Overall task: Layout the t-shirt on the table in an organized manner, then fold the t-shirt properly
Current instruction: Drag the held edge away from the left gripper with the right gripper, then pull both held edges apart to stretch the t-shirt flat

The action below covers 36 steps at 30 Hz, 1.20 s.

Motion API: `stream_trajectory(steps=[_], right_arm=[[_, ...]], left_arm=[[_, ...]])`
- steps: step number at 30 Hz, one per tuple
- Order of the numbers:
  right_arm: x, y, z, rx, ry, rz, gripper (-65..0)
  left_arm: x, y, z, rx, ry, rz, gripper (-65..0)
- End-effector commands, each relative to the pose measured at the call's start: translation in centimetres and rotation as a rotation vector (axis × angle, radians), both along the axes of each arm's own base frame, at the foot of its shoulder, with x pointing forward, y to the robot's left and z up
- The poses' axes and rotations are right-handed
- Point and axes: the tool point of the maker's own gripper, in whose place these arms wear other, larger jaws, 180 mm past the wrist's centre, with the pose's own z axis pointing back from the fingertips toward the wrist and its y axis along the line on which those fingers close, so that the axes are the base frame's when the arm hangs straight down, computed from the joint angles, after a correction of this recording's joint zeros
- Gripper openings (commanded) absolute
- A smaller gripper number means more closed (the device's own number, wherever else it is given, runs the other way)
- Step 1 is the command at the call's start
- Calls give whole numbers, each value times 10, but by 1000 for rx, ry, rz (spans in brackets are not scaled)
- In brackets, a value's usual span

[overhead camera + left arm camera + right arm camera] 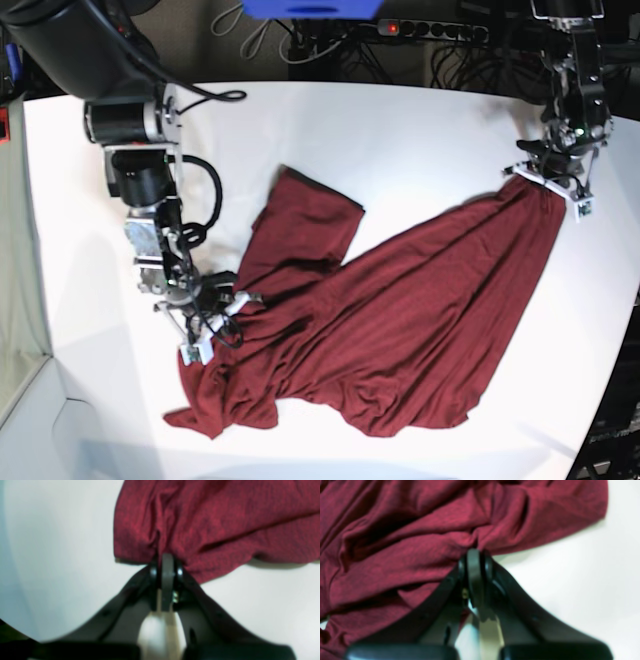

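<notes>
White surface (pixel 400 130) with the maroon t-shirt (pixel 400 320) sprawled diagonally across it, pretty rumpled. Left gripper (pixel 548 178) has its jaws clenched on one fabric edge at the far corner; right gripper (pixel 205 318) jaws are pinched onto a bunched fold near the other end.

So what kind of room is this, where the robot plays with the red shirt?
Probably a robot lab or workshop. Two robot arms work over a big white table, tangled cables and a power strip sit behind it, and only a maroon t-shirt lies there.
</notes>
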Motion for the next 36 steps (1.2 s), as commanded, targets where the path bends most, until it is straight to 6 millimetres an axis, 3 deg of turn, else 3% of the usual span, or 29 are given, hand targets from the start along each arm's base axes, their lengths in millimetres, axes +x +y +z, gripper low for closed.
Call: stream_trajectory(steps=[1,4,7,9,13,19,23,26,31,36], right_arm=[[28,-6,42,7,-113,-17,-650],[33,-19,70,-17,-200,-24,-650],[33,-24,113,-45,-335,-16,-650],[23,-44,140,-86,-402,-38,-650],[-4,-73,188,-133,-477,-104,-650],[-69,-104,233,-208,-596,-193,-650],[-112,-123,240,-246,-619,-263,-650],[-144,-139,232,-256,-597,-341,-650],[-192,-166,192,-268,-467,-461,-650],[-228,-175,157,-265,-349,-524,-650]], left_arm=[[8,7,12,24,-34,1,-650],[10,6,14,24,-41,-3,-650],[11,6,16,23,-48,-3,-650],[15,5,20,23,-65,-7,-650],[28,-4,39,24,-122,-30,-650],[46,-26,66,-6,-223,-42,-650],[49,-32,73,-6,-243,-56,-650],[49,-31,72,-3,-242,-52,-650],[46,-27,71,4,-234,-50,-650],[35,-27,63,5,-205,-51,-650]])
